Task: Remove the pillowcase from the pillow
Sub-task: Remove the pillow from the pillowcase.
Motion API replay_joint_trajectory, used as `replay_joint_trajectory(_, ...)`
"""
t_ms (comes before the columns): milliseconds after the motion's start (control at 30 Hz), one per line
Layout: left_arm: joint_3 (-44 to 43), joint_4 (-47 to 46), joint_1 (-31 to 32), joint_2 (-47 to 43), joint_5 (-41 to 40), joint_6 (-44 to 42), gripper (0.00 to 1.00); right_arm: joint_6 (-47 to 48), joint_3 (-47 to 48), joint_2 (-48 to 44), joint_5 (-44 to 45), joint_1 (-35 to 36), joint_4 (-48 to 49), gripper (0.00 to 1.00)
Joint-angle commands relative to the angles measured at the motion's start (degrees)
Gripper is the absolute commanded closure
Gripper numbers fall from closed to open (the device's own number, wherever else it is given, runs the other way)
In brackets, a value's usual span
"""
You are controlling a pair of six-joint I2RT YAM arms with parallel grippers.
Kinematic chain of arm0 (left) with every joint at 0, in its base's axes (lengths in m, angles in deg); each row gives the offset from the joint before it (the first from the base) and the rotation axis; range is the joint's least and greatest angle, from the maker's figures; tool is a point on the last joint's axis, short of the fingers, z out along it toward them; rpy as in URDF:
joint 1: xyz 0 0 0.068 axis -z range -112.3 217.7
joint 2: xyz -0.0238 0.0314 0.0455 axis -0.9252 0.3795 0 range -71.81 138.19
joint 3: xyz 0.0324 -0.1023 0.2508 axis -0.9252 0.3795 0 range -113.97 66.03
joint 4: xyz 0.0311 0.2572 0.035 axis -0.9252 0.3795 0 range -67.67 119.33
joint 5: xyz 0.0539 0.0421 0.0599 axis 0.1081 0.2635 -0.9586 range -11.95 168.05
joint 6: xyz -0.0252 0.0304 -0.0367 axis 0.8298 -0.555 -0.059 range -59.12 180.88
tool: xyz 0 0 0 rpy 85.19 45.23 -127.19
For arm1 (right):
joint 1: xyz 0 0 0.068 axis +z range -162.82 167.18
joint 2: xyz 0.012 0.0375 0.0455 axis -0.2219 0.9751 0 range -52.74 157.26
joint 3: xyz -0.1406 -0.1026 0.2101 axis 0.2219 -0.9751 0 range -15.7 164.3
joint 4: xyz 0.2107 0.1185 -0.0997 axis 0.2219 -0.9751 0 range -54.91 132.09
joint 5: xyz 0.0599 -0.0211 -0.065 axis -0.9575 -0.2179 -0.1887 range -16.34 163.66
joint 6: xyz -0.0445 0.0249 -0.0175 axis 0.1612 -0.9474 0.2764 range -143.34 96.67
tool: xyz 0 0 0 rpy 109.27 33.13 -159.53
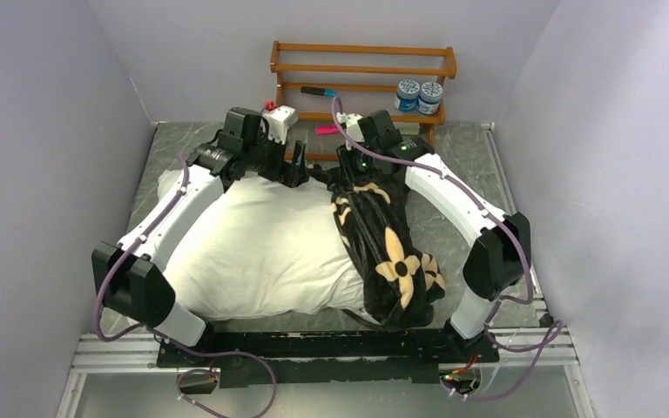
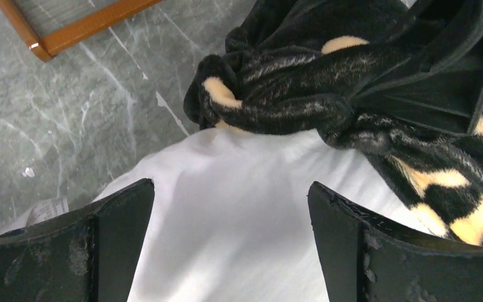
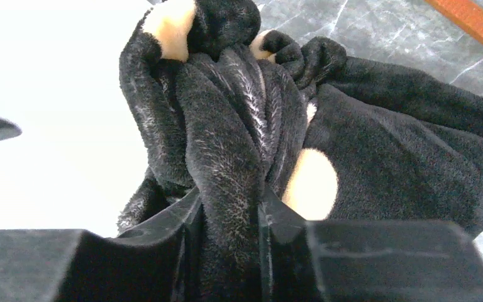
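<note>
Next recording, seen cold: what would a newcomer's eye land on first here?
A big white pillow fills the middle of the top view, its black flowered pillowcase bunched into a thick band over the right end. At the far edge the right gripper is clamped on a fold of that plush fabric, while the left gripper hangs wide open over bare pillow beside it.

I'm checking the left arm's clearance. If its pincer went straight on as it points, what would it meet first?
Most likely the white pillow, which fills the gap inside the open left pincer; the bunched pillowcase lies beyond. Depth is unclear.
</note>
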Motion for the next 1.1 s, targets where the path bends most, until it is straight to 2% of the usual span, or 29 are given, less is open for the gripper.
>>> replay_joint_trajectory(0,-4.61,-0.96,-0.11,1.94,4.63,-2.58,0.04,0.08,-1.17,-4.63,1.25,-0.83,-1.13,0.82)
replay_joint_trajectory(67,-5.39,-1.12,-0.11,3.08,6.21,-3.32,0.04,-0.25,-1.06,-5.87,1.49,-0.82,-0.78,0.97)
replay_joint_trajectory(100,-5.61,-1.15,-0.11,3.58,6.79,-3.69,0.04,-0.39,-1.04,-6.60,1.77,-0.81,-0.47,1.00)
replay_joint_trajectory(367,-7.22,-0.21,-0.11,7.76,11.70,-9.45,0.04,-1.57,-0.63,-12.65,2.37,-0.74,2.66,1.00)
replay_joint_trajectory(533,-8.90,2.79,-0.03,10.24,18.37,-11.61,0.04,-1.63,-0.80,-14.58,3.14,-0.75,3.34,1.00)
replay_joint_trajectory(700,-6.30,4.26,0.95,9.09,21.74,-12.62,0.04,-1.22,-1.77,-16.30,5.86,-0.75,4.21,1.00)
replay_joint_trajectory(767,-5.45,5.34,1.54,8.63,22.53,-13.07,0.07,-0.92,-1.91,-16.80,7.00,-0.74,4.44,1.00)
replay_joint_trajectory(833,-4.79,6.52,2.18,8.19,22.94,-13.36,0.13,-0.57,-1.83,-17.18,8.42,-0.74,4.60,1.00)
replay_joint_trajectory(900,-4.38,7.39,2.35,7.63,22.66,-13.39,0.27,-0.07,-1.62,-17.61,10.17,-0.75,4.60,1.00)
replay_joint_trajectory(1067,-4.77,8.93,2.35,4.71,18.23,-12.65,0.83,1.66,-1.26,-19.08,17.24,-1.13,3.63,1.00)
